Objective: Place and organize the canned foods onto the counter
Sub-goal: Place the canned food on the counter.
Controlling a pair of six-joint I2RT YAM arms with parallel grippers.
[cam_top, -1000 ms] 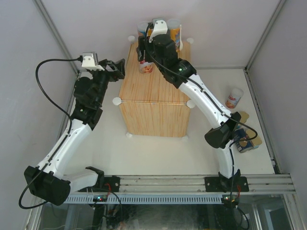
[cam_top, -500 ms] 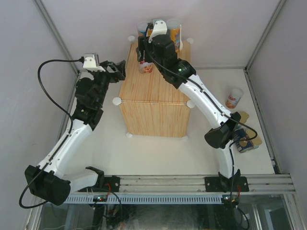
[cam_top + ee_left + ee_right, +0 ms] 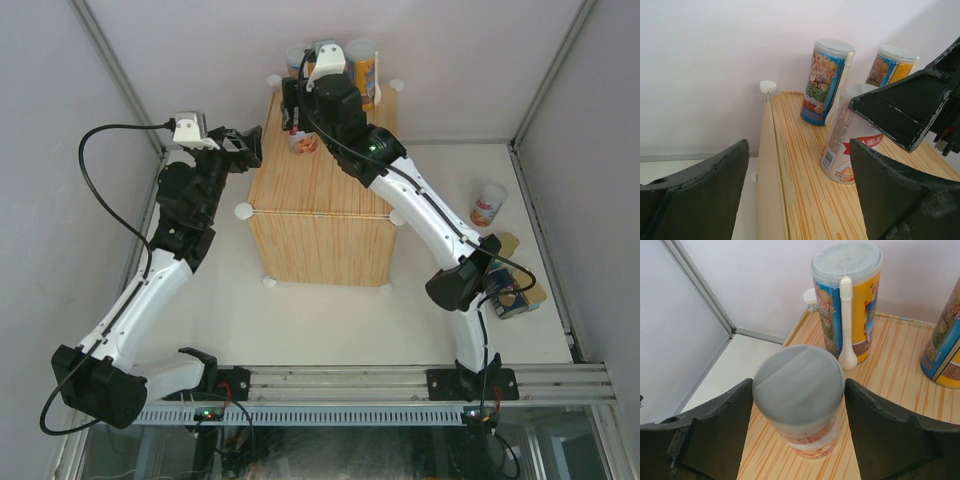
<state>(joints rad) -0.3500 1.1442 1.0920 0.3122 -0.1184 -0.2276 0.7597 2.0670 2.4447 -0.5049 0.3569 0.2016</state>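
Right arm (image 3: 420,205) shifted slightly left, right gripper (image 3: 797,390) straddling white-red can (image 3: 842,145) (grip unclear); left gripper (image 3: 797,150) spread beside counter (image 3: 320,220).

A light wood-grain counter (image 3: 320,215), a box with white round knobs at its corners, stands on the white table (image 3: 330,320). At its far end a tall blue-and-orange cylinder (image 3: 860,315) stands upright, grey-lidded, with a white spoon on its side. A second tall cylinder (image 3: 942,345) stands beside it. Just in front, a short white-and-red can (image 3: 800,400) stands upright. Another white-and-red can (image 3: 488,205) stands on the table, well right of the counter. Flat gold-and-blue tins (image 3: 520,298) lie nearer, partly hidden.
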